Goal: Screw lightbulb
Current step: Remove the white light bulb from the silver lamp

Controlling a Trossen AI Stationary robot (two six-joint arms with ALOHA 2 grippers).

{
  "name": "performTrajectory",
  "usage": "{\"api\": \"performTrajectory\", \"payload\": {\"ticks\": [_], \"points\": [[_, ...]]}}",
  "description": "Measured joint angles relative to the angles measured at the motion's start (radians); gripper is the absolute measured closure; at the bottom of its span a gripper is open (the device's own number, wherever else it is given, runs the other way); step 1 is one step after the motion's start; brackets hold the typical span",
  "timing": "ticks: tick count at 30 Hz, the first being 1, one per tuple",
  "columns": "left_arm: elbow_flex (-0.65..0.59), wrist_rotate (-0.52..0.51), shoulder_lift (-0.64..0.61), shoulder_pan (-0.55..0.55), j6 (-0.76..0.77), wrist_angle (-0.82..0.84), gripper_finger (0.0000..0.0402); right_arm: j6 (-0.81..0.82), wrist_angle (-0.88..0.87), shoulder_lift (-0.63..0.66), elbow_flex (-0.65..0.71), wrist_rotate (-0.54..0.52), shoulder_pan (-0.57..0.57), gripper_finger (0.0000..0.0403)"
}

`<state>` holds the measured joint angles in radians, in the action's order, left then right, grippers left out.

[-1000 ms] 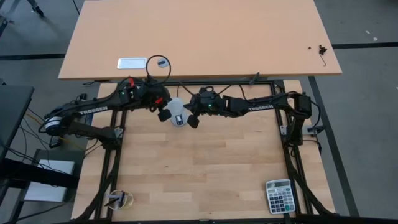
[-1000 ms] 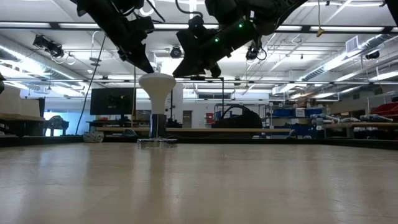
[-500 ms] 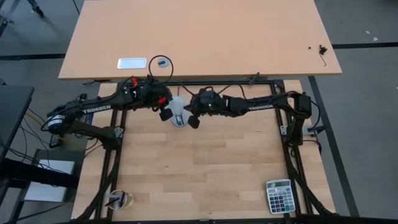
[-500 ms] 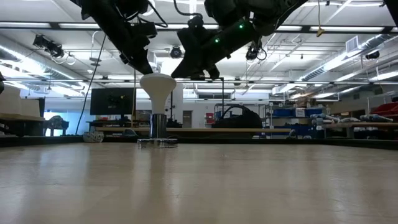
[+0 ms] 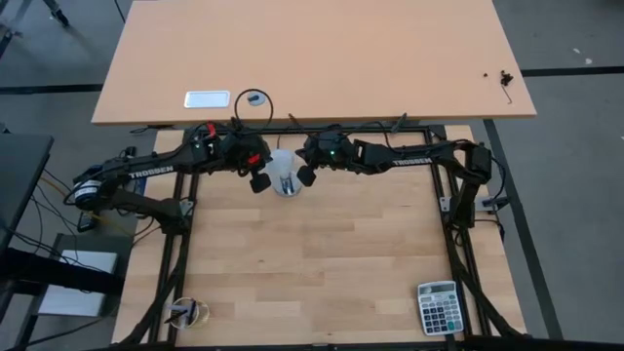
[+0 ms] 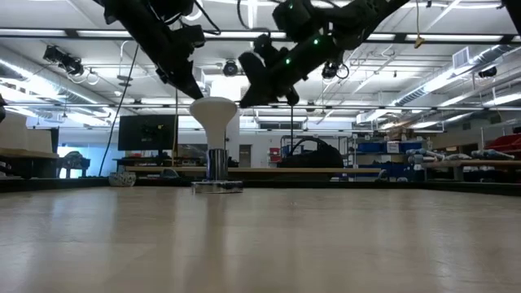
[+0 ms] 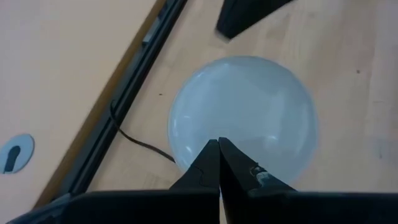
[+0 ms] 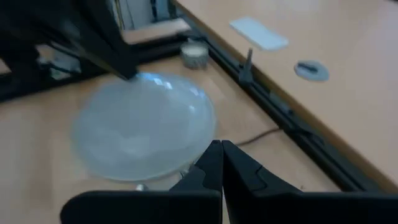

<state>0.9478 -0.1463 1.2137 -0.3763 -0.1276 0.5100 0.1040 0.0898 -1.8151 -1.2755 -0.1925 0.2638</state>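
Note:
The white lightbulb (image 6: 213, 114) stands upright near the table's far edge. Its wide round face (image 5: 286, 174) is up and its narrow base sits in the flat grey socket disc (image 6: 216, 186). My left gripper (image 6: 197, 94) is shut, slanting down at the left side of the bulb's rim. My right gripper (image 6: 243, 103) is shut, slanting down close to the right side of the rim. The bulb's face also shows in the left wrist view (image 7: 249, 118) and in the right wrist view (image 8: 143, 124). My left gripper meets the rim of the bulb's wide face (image 8: 132, 77) with its shut fingertips, slanting down from the table's left. The bulb stands upright in the socket disc on the table. My right gripper's shut tips stand at the rim's right side (image 8: 208, 134); whether they touch it I cannot tell.
A black cord (image 7: 134, 140) runs from the socket toward the black frame rail (image 5: 341, 132) at the far edge. A calculator (image 5: 437, 307) lies at the near right corner and a small roll (image 5: 185, 314) at the near left. A second table (image 5: 312, 58) stands beyond.
The bulb and its socket disc have slid a little toward the table's right edge, staying upright. My right gripper has drawn back toward the far edge and the right, keeping beside the bulb's rim. My left gripper stays at the rim's left side.

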Motion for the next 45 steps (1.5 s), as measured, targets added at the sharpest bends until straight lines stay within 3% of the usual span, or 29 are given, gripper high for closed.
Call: {"api": "performTrajectory", "payload": {"ticks": [13,24,45], "points": [[-0.003,0.008,0.003,0.000,-0.004,-0.062,0.0402,-0.018,-0.030,0.035,-0.001,0.059,-0.101,0.0394],[0.047,0.028,0.005,0.000,-0.019,-0.066,0.0402,-0.019,-0.017,0.035,-0.001,0.061,-0.103,0.0394],[0.017,0.043,0.022,-0.005,-0.026,-0.055,0.0402,-0.036,-0.018,0.035,-0.001,0.111,-0.105,0.0394]]}}
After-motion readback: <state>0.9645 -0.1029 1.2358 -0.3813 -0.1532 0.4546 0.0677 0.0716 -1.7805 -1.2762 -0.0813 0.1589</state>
